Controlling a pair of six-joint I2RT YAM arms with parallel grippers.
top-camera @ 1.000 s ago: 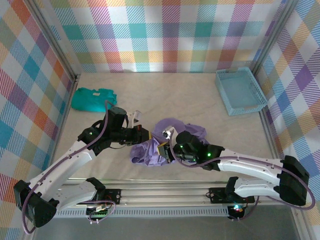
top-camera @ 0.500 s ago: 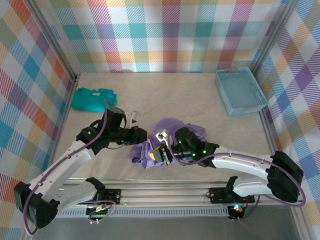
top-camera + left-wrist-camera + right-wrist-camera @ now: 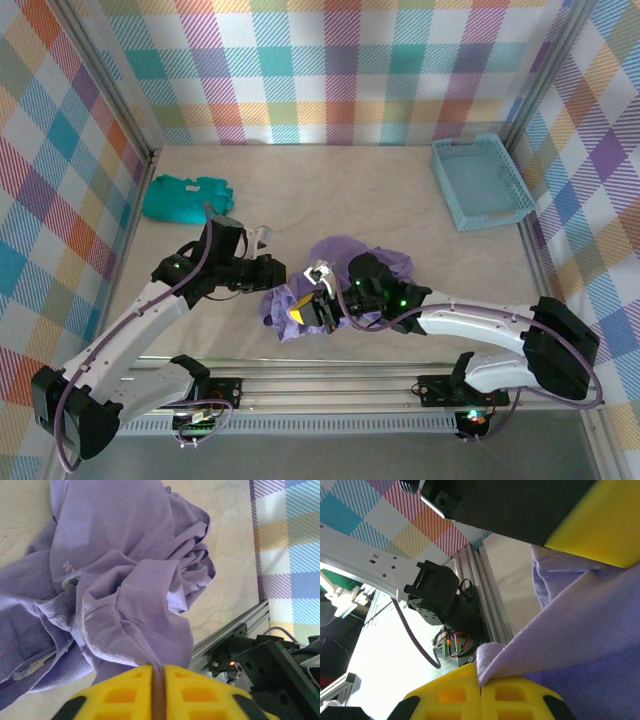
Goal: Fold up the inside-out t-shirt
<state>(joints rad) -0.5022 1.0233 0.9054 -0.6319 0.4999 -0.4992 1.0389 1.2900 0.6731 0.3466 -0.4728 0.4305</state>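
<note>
My left tool (image 3: 158,669) and right tool (image 3: 481,680) each pinch the t-shirt (image 3: 125,555); it's bunched on the worktop (image 3: 380,200), no fold done.

Lavender-purple t-shirt (image 3: 345,250) with small white lettering (image 3: 67,566), teal-green garment (image 3: 185,197), pale blue basket (image 3: 445,185), beige table (image 3: 350,190), pastel multicolour plaid walls (image 3: 330,70), bright yellow finger pads (image 3: 125,695), white arms (image 3: 130,335)
</note>
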